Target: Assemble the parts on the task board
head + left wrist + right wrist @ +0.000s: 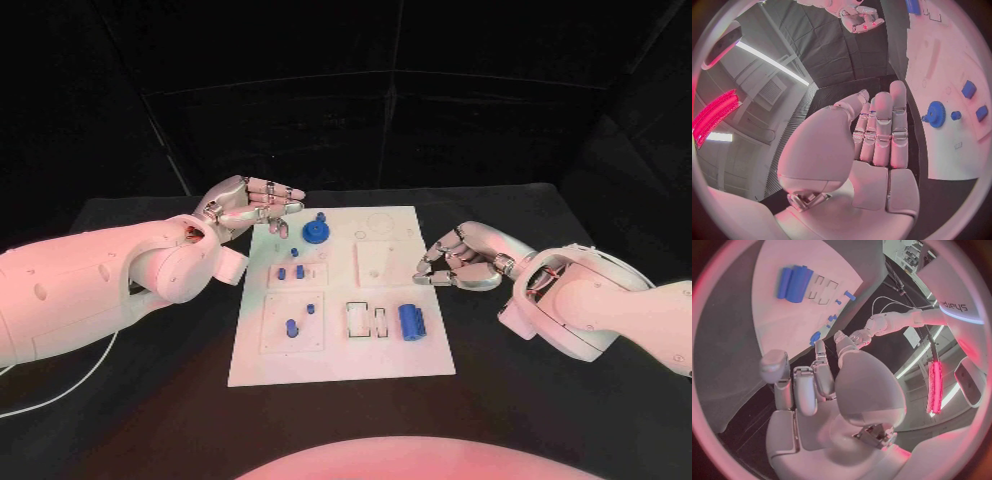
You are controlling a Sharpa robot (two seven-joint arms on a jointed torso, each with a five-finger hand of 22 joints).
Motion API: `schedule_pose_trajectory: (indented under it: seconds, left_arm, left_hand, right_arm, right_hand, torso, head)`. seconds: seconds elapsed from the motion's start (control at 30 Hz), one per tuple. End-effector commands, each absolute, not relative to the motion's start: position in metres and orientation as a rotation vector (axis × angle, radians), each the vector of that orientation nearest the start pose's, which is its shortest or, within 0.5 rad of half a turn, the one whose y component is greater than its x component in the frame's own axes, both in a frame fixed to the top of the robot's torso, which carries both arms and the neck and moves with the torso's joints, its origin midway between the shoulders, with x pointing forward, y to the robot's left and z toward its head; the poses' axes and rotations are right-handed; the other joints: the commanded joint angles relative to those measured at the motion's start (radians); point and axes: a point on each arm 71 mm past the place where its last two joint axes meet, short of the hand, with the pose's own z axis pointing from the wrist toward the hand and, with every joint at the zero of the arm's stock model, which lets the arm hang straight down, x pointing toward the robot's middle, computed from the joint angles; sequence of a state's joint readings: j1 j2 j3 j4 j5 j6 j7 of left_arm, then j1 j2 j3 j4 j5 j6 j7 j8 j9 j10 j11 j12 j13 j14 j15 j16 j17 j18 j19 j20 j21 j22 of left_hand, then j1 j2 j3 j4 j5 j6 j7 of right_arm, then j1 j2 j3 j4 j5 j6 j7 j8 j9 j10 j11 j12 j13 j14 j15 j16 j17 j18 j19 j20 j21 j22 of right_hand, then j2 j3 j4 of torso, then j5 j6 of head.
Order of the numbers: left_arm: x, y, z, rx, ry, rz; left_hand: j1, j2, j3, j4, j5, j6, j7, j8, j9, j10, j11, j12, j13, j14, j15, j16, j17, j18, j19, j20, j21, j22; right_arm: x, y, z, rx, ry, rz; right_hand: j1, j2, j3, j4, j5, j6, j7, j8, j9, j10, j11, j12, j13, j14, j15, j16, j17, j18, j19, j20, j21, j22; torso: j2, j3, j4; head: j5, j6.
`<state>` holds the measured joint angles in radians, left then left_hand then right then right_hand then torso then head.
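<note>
With both the left robot hand (255, 206) and the right robot hand (459, 262) released and holding nothing, you'd likely find the blue gear (317, 234), just beside the left fingertips on the task board (339, 360), light, rigid and best pinched by its rim.

Robotics laboratory test cell. A black table (548, 400) is enclosed by black curtain walls (361, 120); behind the left hand (879, 135), strip ceiling lights (770, 60) and a wall vent (770, 92) are visible.
</note>
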<state>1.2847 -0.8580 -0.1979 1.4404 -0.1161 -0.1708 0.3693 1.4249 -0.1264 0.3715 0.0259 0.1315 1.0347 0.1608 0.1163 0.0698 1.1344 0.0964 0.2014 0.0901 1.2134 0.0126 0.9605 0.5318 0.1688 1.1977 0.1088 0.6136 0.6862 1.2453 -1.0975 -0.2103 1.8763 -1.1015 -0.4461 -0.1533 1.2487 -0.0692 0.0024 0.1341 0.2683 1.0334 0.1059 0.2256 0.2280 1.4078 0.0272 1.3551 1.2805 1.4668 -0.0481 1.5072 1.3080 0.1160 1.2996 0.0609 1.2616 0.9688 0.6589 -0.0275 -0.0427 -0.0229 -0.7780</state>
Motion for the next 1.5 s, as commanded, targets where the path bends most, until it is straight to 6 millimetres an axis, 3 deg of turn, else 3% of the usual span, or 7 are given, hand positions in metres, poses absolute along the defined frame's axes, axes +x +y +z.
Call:
schedule_pose_trajectory:
  seconds: [0.03,0.27,0.47,0.9,1.5]
  left_arm:
    - [0.495,0.234,-0.197,-0.944,1.595,-1.493]
    - [0.494,0.233,-0.198,-0.945,1.598,-1.495]
    - [0.494,0.234,-0.199,-0.946,1.599,-1.496]
    - [0.493,0.234,-0.200,-0.948,1.601,-1.496]
    - [0.492,0.236,-0.201,-0.951,1.603,-1.494]
  left_hand:
    - [-0.002,0.008,-0.005,0.001,0.000,-0.002,0.007,0.004,-0.001,-0.005,0.000,0.003,0.001,-0.007,-0.002,-0.005,-0.001,0.013,-0.006,0.000,-0.004,-0.002]
    - [-0.004,0.009,-0.006,0.002,0.000,-0.002,0.006,0.005,-0.001,-0.005,0.000,0.005,0.001,-0.007,-0.002,-0.004,-0.002,0.013,-0.006,0.000,-0.005,-0.002]
    - [-0.004,0.009,-0.006,0.002,0.000,-0.002,0.006,0.005,-0.001,-0.005,0.000,0.005,0.001,-0.007,-0.002,-0.004,-0.002,0.013,-0.006,0.000,-0.005,-0.002]
    - [-0.004,0.009,-0.006,0.002,0.000,-0.002,0.006,0.005,-0.001,-0.005,0.000,0.005,0.001,-0.007,-0.002,-0.004,-0.002,0.013,-0.006,0.000,-0.005,-0.002]
    - [-0.004,0.009,-0.006,0.002,0.000,-0.002,0.006,0.005,-0.001,-0.005,0.000,0.005,0.001,-0.007,-0.002,-0.004,-0.002,0.013,-0.006,0.000,-0.005,-0.002]
  right_arm:
    - [0.398,-0.233,-0.194,0.113,1.756,0.620]
    - [0.394,-0.229,-0.201,0.037,1.741,0.532]
    - [0.391,-0.218,-0.212,0.009,1.760,0.518]
    - [0.385,-0.202,-0.231,-0.016,1.815,0.531]
    - [0.379,-0.196,-0.246,-0.049,1.884,0.499]
  right_hand:
    - [-0.015,-0.001,-0.026,0.013,0.031,-0.016,0.000,0.012,0.015,-0.012,-0.001,-0.010,-0.003,0.078,0.005,0.004,0.131,-0.006,0.000,0.004,0.006,0.001]
    - [-0.023,-0.002,-0.066,0.039,0.040,-0.025,-0.003,0.035,0.042,-0.014,-0.003,-0.015,0.001,0.077,0.003,0.003,0.130,-0.006,-0.001,0.004,0.005,0.002]
    - [-0.028,0.004,-0.094,0.066,0.053,-0.035,-0.006,0.055,0.065,-0.014,-0.005,-0.020,0.004,0.077,0.002,0.003,0.131,-0.006,-0.002,0.002,0.005,0.003]
    - [-0.030,0.010,-0.116,0.092,0.054,-0.045,-0.007,0.070,0.083,-0.013,-0.006,-0.022,0.009,0.078,0.001,0.005,0.136,-0.007,-0.001,0.002,0.006,0.005]
    - [-0.027,0.011,-0.163,0.151,0.045,-0.050,-0.016,0.120,0.137,-0.010,-0.013,-0.025,0.022,0.080,-0.005,0.009,0.144,-0.008,0.001,-0.003,0.008,0.013]
  torso:
    - [-0.005,-0.0007,-0.0073]
    - [-0.003,0.0013,-0.0046]
    - [-0.004,-0.0010,-0.0074]
    - [-0.004,-0.0011,-0.0062]
    - [-0.004,-0.0019,-0.0063]
  head:
    - [-0.004,-0.007]
    - [-0.005,-0.011]
    - [-0.004,-0.013]
    - [-0.008,-0.016]
    - [-0.005,-0.016]
